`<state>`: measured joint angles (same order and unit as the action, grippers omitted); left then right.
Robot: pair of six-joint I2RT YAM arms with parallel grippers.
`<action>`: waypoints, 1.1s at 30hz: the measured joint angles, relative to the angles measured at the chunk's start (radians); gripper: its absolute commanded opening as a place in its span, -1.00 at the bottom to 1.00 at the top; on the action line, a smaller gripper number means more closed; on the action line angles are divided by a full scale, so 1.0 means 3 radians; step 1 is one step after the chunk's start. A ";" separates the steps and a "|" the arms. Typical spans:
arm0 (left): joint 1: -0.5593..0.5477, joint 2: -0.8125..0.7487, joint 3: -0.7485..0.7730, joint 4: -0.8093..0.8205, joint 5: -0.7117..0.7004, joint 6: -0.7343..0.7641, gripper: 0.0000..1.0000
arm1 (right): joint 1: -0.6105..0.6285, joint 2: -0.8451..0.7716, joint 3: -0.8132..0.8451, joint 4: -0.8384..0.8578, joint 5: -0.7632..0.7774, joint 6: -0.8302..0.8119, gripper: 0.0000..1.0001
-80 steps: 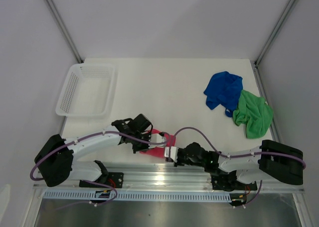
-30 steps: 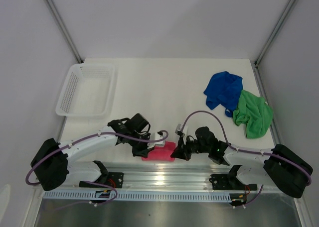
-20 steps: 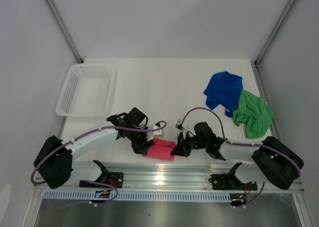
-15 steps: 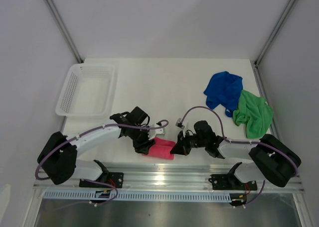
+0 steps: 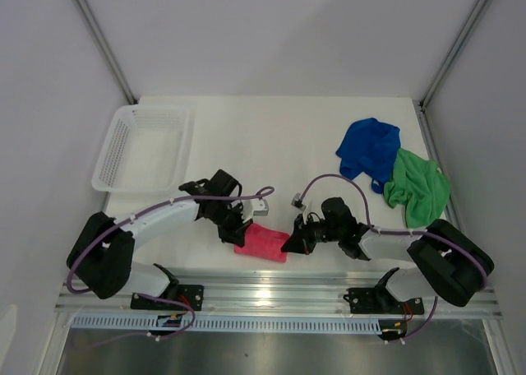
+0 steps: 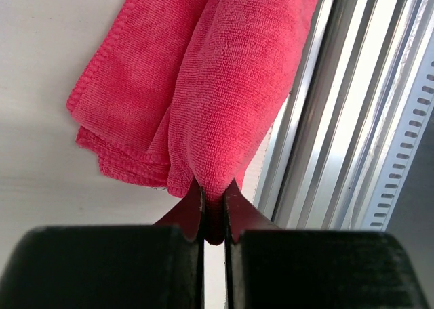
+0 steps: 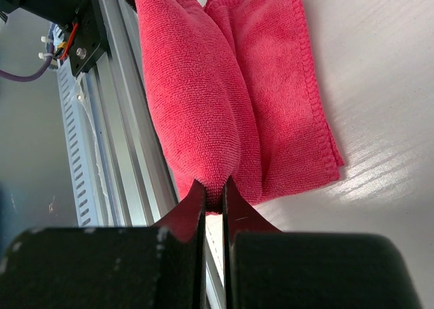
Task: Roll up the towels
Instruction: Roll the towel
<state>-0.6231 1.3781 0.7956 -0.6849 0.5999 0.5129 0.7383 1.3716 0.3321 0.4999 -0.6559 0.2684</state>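
The left gripper (image 6: 214, 214) is closed on a fold of the pink-red towel (image 6: 217, 99). Its two fingertips (image 6: 193, 207) pinch the end of the thick folded part, with only a thin piece of cloth between them. The right gripper (image 7: 213, 199) is also closed, and it grips the opposite end of the same fold of the towel (image 7: 203, 99) in the same way.

From above, the left gripper (image 5: 238, 227) and the right gripper (image 5: 289, 245) stand at the two ends of the pink-red towel (image 5: 261, 243). This towel lies folded in layers at the near edge of the table (image 5: 271, 136), in the middle, and its near side is just beside the metal rail (image 5: 279, 289).

On the far side of the towel a broad stretch of white tabletop runs up to the back wall. The blue towel (image 5: 370, 149) and the green towel (image 5: 419, 190) lie crumpled at the far right, touching each other, with the green one close to the right edge.

The white mesh basket (image 5: 111, 149) stands at the far left, well apart from all three towels.
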 measured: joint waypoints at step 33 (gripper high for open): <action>0.0013 -0.0240 -0.0228 0.0013 -0.0047 0.0066 -0.99 | 0.0301 0.0092 0.0291 -0.0392 0.0182 -0.0111 -1.00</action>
<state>-0.6193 1.3060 0.7273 -0.6811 0.5858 0.5327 0.8288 1.3991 0.4194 0.3824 -0.6014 0.2352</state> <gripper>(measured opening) 0.050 0.044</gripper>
